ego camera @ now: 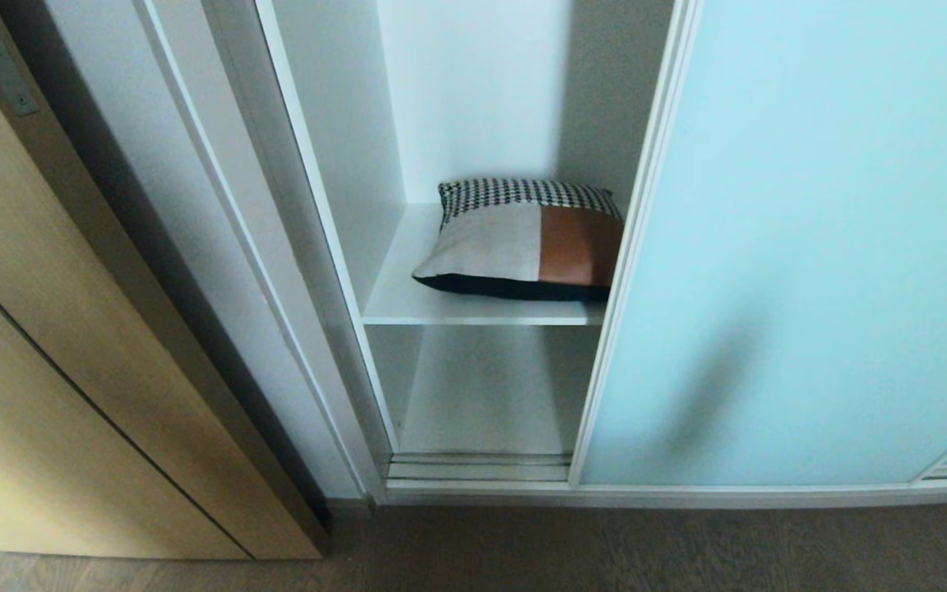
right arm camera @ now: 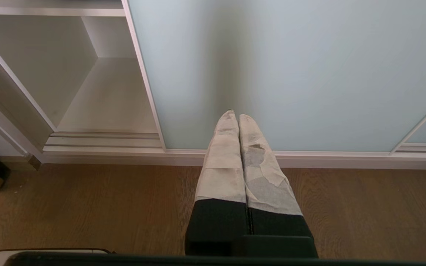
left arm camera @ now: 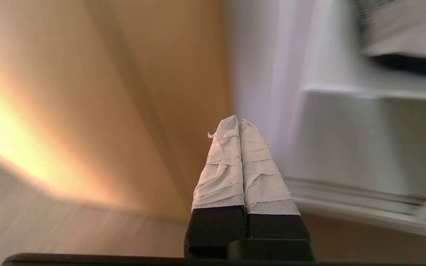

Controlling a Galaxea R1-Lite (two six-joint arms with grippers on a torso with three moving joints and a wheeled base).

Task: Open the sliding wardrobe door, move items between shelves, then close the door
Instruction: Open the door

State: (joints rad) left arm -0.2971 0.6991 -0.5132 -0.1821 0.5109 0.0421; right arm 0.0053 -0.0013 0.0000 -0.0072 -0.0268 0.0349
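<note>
The frosted pale-blue sliding wardrobe door [ego camera: 794,247] stands slid to the right, leaving the white interior open on the left. A patchwork cushion [ego camera: 523,238] lies on the upper white shelf [ego camera: 408,308]; its right edge is hidden behind the door frame. Below it the bottom shelf [ego camera: 482,395] holds nothing. My left gripper [left arm camera: 239,122] is shut and empty, low in front of the wardrobe's left side, with the cushion [left arm camera: 401,33] up to one side. My right gripper [right arm camera: 234,115] is shut and empty, hanging above the floor before the sliding door [right arm camera: 290,74]. Neither gripper shows in the head view.
A tan wood door [ego camera: 54,329] stands ajar at the left, close to the wardrobe's white side panel [ego camera: 194,247]. The silver floor track [ego camera: 478,469] runs along the wardrobe's foot. Brown wood floor [right arm camera: 68,207] lies in front.
</note>
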